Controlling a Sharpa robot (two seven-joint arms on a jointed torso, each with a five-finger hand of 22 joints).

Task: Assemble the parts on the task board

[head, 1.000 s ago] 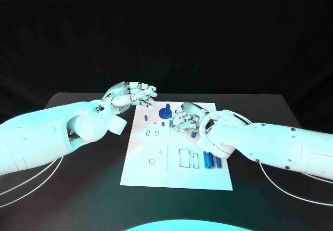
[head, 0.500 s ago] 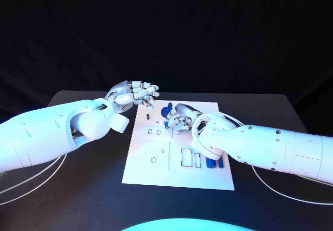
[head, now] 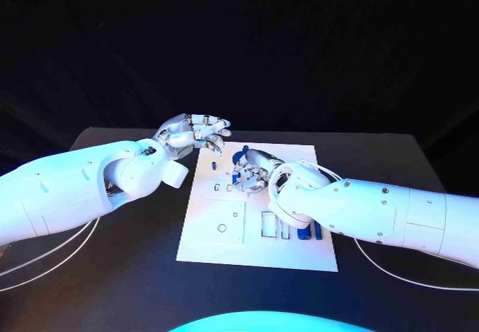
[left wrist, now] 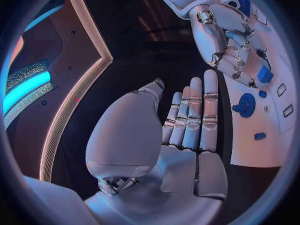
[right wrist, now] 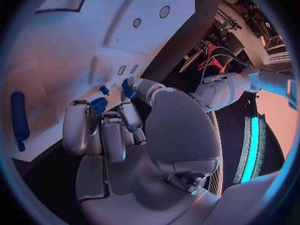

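Note:
The white task board (head: 214,238) lies mid-table. My right hand (head: 252,171) hovers low over its far part, fingers curled, and seems to pinch a small blue part (left wrist: 265,75) at its fingertips; the thumb tip touches blue (right wrist: 128,87). A round blue part (left wrist: 245,105) stands on the board just beside that hand (left wrist: 224,32). A small blue peg (left wrist: 259,135) lies farther along the board. My left hand (head: 194,131) hangs off the board's far left corner; its fingers (left wrist: 190,112) are straight and hold nothing.
Two blue cylinders (head: 300,229) lie side by side near the board's right edge, under my right forearm; one appears as a blue cylinder (right wrist: 19,116) in the right wrist view. Rectangular slots (head: 266,224) and a round hole (head: 221,227) mark the board's middle. Black table (head: 120,277) surrounds it.
My right hand has slid toward the board's far left, closing over the round blue part's side. The left hand has stayed almost still.

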